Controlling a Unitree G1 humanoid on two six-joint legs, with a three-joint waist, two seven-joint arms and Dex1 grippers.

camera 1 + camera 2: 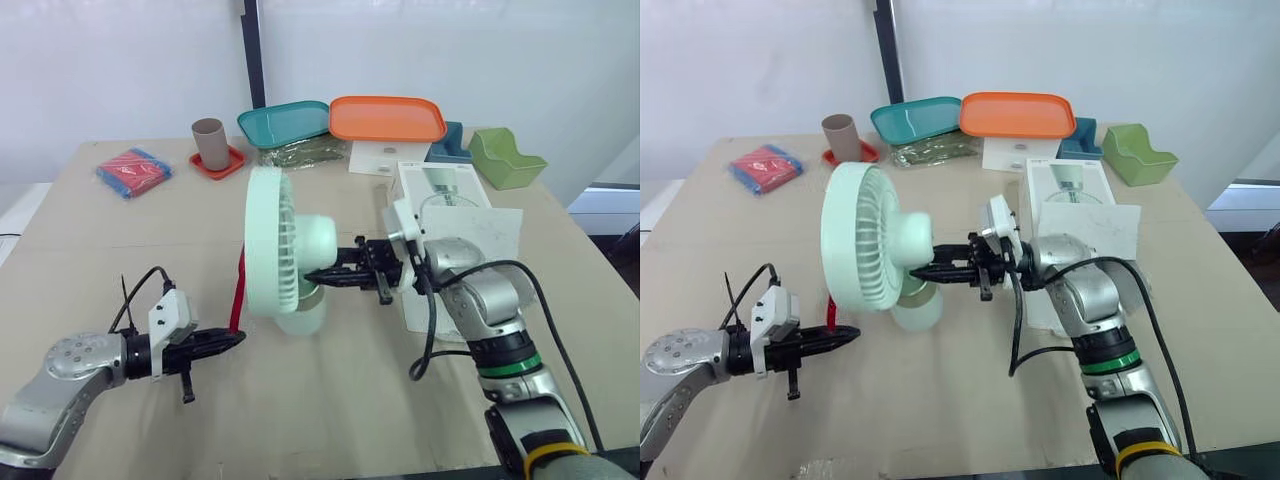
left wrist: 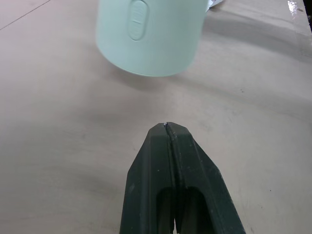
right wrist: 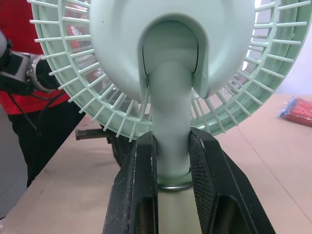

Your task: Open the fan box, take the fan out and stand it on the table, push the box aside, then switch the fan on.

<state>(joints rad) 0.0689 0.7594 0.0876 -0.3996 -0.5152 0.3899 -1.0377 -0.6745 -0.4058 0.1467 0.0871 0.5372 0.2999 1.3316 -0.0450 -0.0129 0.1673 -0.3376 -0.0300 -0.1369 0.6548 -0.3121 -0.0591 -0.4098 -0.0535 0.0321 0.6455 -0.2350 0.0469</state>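
Head views: the fan (image 1: pixel 285 250) head covered the top of its own base and part of a red strap (image 1: pixel 238 290) behind it. My right arm hid the near end of the fan box (image 1: pixel 450 195), and the print on it was too small to read. Right wrist view: my right gripper (image 3: pixel 173 141) masked both sides of the fan's neck, and the picture's edges cut off the grille. Left wrist view: the base (image 2: pixel 146 39) ran off the top edge.
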